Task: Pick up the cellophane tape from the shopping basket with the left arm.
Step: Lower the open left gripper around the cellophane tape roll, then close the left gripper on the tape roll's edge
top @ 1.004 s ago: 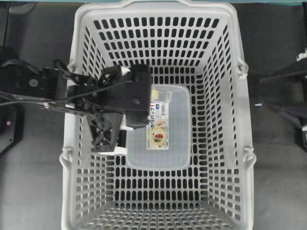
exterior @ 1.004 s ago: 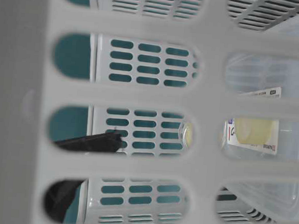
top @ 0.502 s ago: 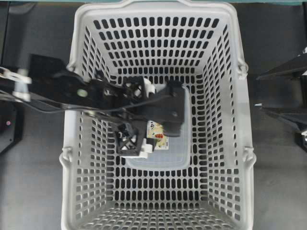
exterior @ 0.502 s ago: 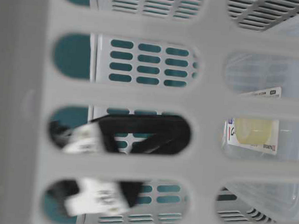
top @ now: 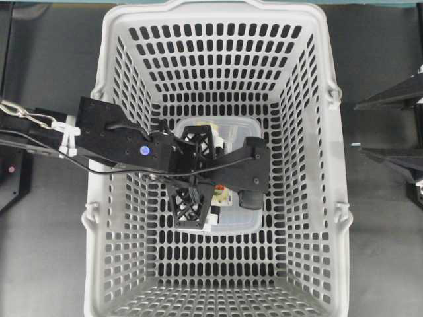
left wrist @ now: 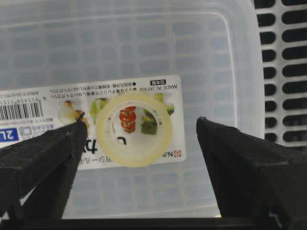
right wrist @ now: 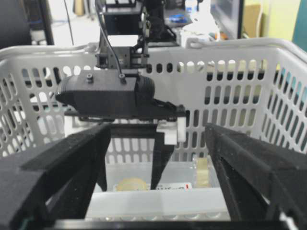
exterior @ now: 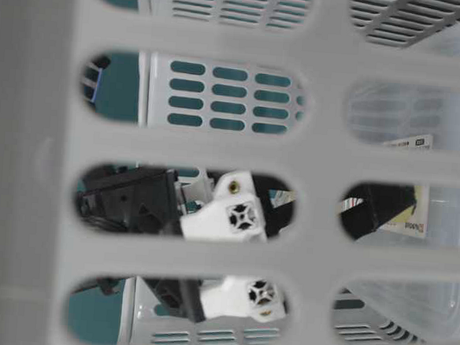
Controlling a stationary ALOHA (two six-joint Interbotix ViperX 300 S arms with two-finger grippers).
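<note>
Now down inside the large light-grey slotted plastic shopping basket, with the black left arm reaching over the left wall and its end effector spread wide and holding nothing. Lying flat on the lid of the clear rectangular plastic box, right on that box's printed label, the small pale-yellow translucent ring of cellophane tape; between the two black lattice fingers, closer to the left one, apart from both.

Risks, as judged from here: off-centre closing, so the near finger shoves the ring along the slick lid before the far one arrives, and the tape skids or tips out. Descending too little, so the tips close above the low ring; too much, so they press into the lid and shift or flex the box. Catching the box edge instead of the ring also possible.

Against half a second ago: arm deeper in the basket and further across the box, white fingertips now showing through the basket's side slots, a black finger covering the yellow ring seen there before. Right end effector well outside the basket, parted wide, empty.
</note>
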